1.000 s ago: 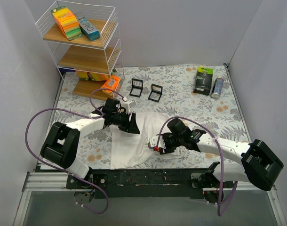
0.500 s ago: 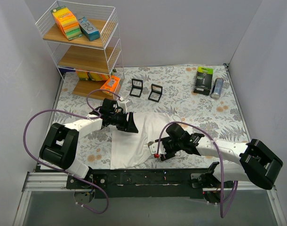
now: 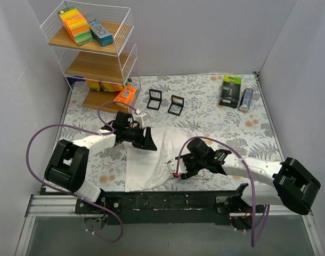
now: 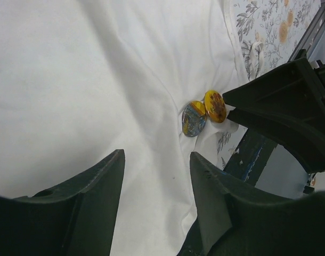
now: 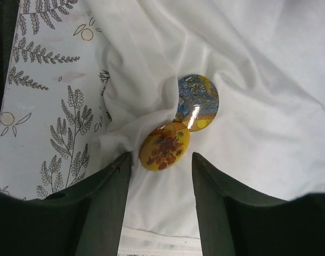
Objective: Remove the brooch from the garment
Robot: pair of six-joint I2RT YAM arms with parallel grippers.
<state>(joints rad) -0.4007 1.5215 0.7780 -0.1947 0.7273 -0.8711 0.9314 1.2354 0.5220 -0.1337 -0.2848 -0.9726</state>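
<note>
right pincer [image 5: 160,162]: jaws apart, hovering at yellow brooch [image 5: 164,146] | left pincer [image 4: 157,160]: apart, hovering over garment [image 5: 248,64], 10 o'clock of brooch | risk: bunched garment getting pinched too, dragging along

Carrying, on the floral table [image 3: 216,120], a white garment [image 3: 146,165] around six o'clock. Bearing two black frames [image 3: 154,99] near twelve, a green package [image 3: 231,91] and silver can [image 3: 246,99] at two. Holding a wire rack [image 3: 93,58] at ten.

1. White garment [image 3: 152,160] is spread out flat, pretty wrinkled, and bunched up at one edge.
2. Yellow brooch [image 5: 164,145], round with reddish flowers, sits pinned in that bunch.
3. Blue-and-yellow brooch [image 5: 197,102], also round and glossy, is touching it.
</note>
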